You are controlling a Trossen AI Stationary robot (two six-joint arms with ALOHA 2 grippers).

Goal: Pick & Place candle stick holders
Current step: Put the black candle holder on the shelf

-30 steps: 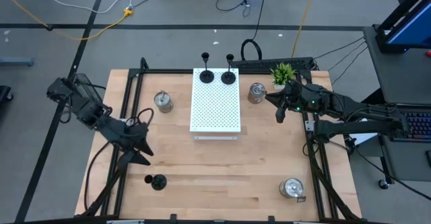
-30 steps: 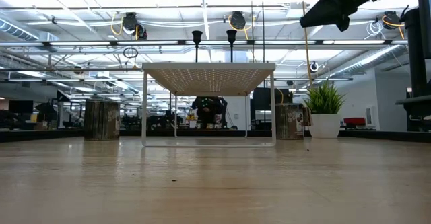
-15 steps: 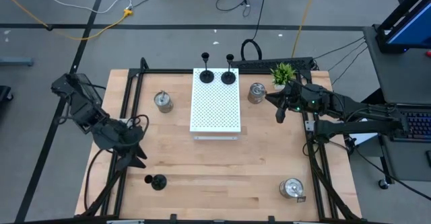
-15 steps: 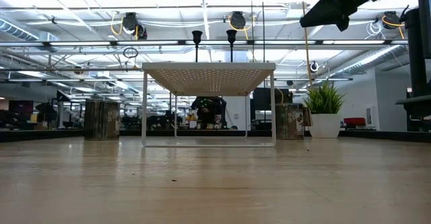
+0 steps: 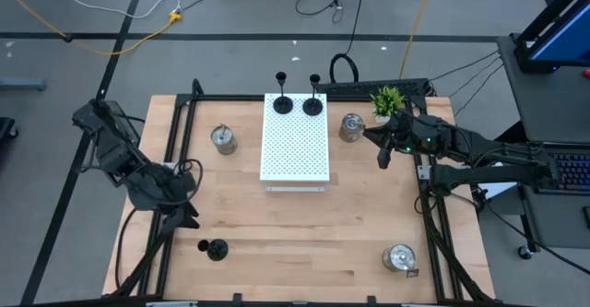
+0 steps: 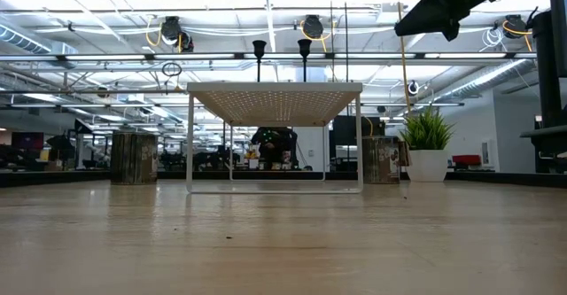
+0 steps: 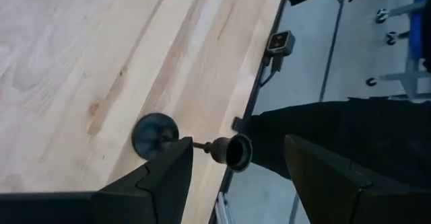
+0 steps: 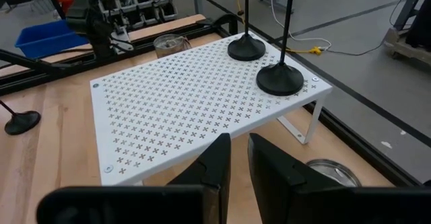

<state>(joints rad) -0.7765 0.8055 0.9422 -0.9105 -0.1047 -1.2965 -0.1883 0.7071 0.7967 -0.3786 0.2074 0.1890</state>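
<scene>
A black candle stick holder [image 5: 214,249] stands upright on its round base near the table's near left corner. In the left wrist view its base [image 7: 155,135] and top cup [image 7: 237,151] show. My left gripper [image 5: 187,218] is open above and beside it, and its fingers [image 7: 168,170] are still short of the cup. Two black holders [image 5: 283,104] [image 5: 313,106] stand on the white perforated board [image 5: 295,146]. Silver holders stand at the left [image 5: 223,139], right of the board [image 5: 351,127] and near right [image 5: 400,258]. My right gripper [image 5: 376,148] is shut and empty, raised right of the board.
A small green potted plant [image 5: 388,100] stands at the far right, close to my right gripper. A black frame rail [image 5: 175,132] runs along the table's left side, with another on the right [image 5: 433,233]. Bare wood [image 5: 304,233] lies between the board and the near edge.
My left gripper has moved a little toward the table's near left, closer to the black holder there, with its arm drawing back. My right arm has kept still.
</scene>
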